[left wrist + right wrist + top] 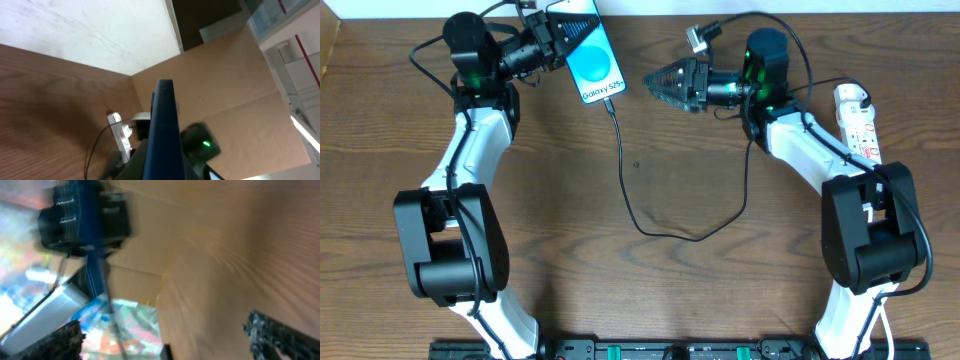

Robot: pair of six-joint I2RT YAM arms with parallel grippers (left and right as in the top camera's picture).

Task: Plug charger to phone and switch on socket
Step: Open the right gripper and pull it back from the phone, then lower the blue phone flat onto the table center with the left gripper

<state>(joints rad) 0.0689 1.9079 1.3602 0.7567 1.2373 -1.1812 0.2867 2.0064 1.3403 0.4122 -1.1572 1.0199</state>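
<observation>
- Table [650,300]: wood-grain top. The widest bare stretch is the lower centre of the frame, between the two arm bases.
- Power strip [857,122]: white, lying flat along the right edge, just beside the right arm's forearm.
- Phone [592,55]: upper centre near the top edge, blue screen up and tilted. It appears edge-on in the left wrist view.
- Cable [625,170]: black. It meets the phone's lower end, loops down mid-table, then rises behind the right arm, where its far end is hidden.
- Left gripper [552,38]: clamped on the phone's upper end.
- Right gripper [652,82]: just right of the phone, apart from it. Its fingers [280,335] are spread wide and hold nothing.
</observation>
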